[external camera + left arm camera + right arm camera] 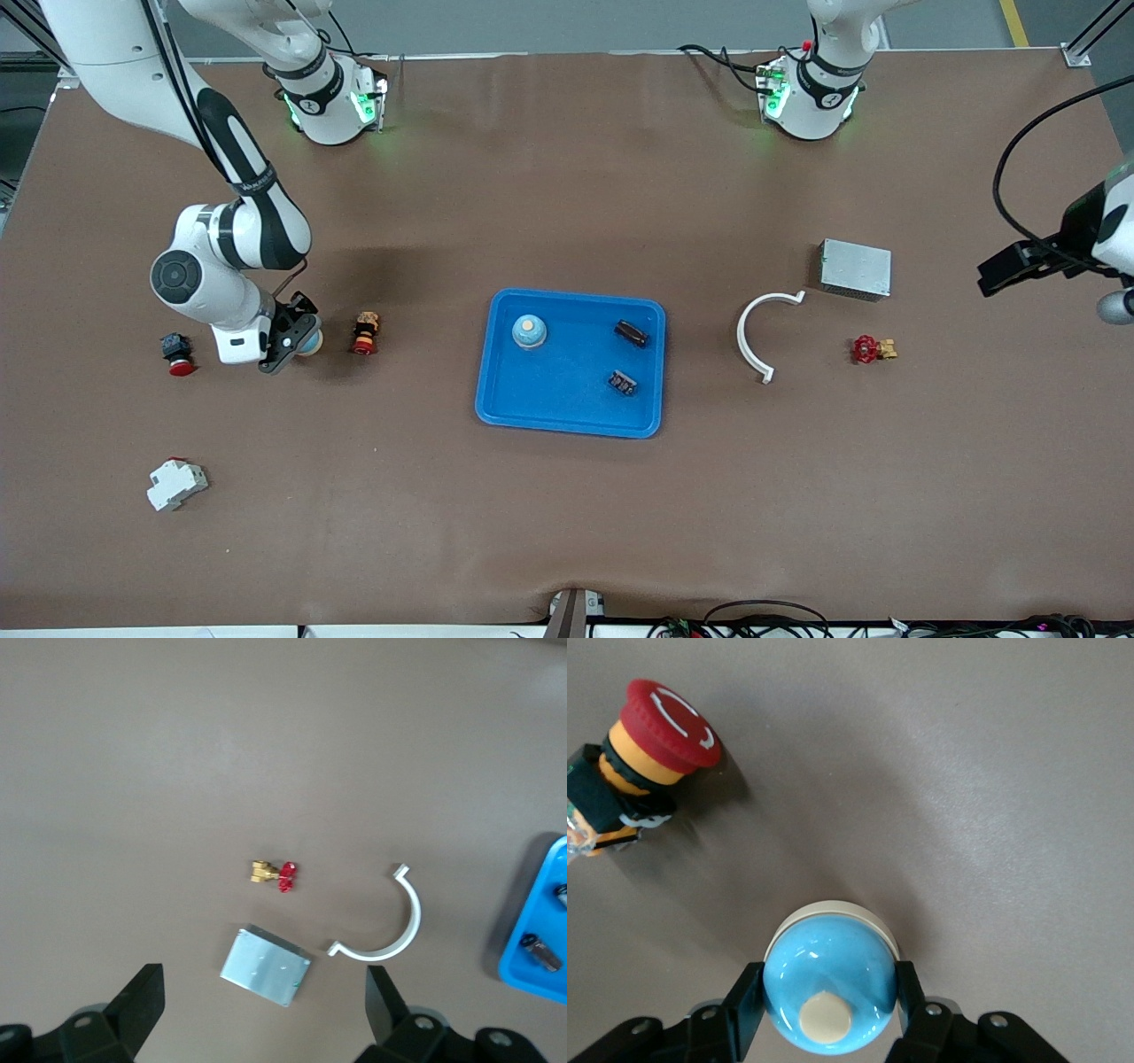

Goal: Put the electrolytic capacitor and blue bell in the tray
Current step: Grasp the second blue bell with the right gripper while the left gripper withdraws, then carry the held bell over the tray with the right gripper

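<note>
From the front, the right gripper (297, 341) is sitting low on the counter (567, 514), closing on a blue bell (309, 339). The tray (567, 416) is already holding another blue bell (529, 330) and two dark parts, well apart from the fingers. The next move looks like lifting and carrying.

In the left wrist view, the left gripper (266, 1014) is moving with fingers wide apart and empty, over a metal box (265, 966).

In the right wrist view, the fingers (744, 1001) are pressing both sides of the bell (830, 983). It is standing upright, with its knob pointing up.

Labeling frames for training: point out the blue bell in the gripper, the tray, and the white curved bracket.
blue bell (830, 983), right wrist view, glossy dome.
tray (567, 394), front view, bare floor.
white curved bracket (749, 332), front view, arc's middle.
</note>
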